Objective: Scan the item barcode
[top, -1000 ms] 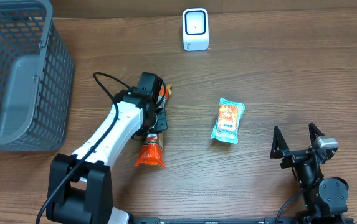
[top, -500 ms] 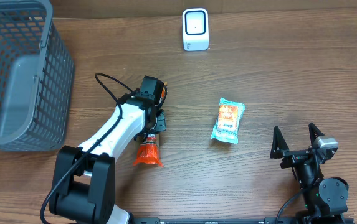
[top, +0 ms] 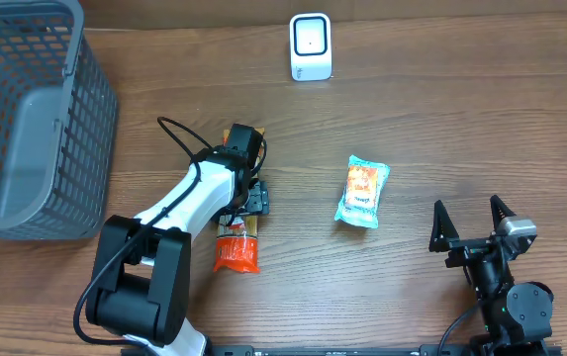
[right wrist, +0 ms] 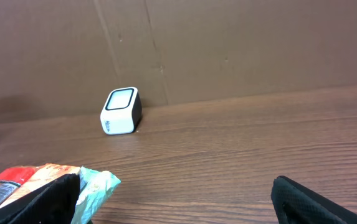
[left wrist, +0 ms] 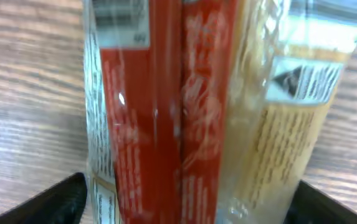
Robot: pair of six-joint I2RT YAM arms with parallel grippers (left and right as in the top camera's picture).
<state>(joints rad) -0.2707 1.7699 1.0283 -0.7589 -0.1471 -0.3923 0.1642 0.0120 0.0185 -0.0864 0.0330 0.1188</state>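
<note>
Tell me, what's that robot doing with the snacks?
The left arm's fingers are open over a red-orange snack packet lying flat on the table, not gripping it. The right arm's fingers wait open near the front edge, holding nothing. A teal snack packet lies in the middle, and the white barcode scanner stands at the back, so nothing is being scanned right now.

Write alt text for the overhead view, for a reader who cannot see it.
The left gripper hangs open over the middle of a red snack packet lying on a wooden table. A teal packet lies to its right, a white scanner stands at the far edge, and a grey basket sits far left. The right gripper rests open, apart.
</note>
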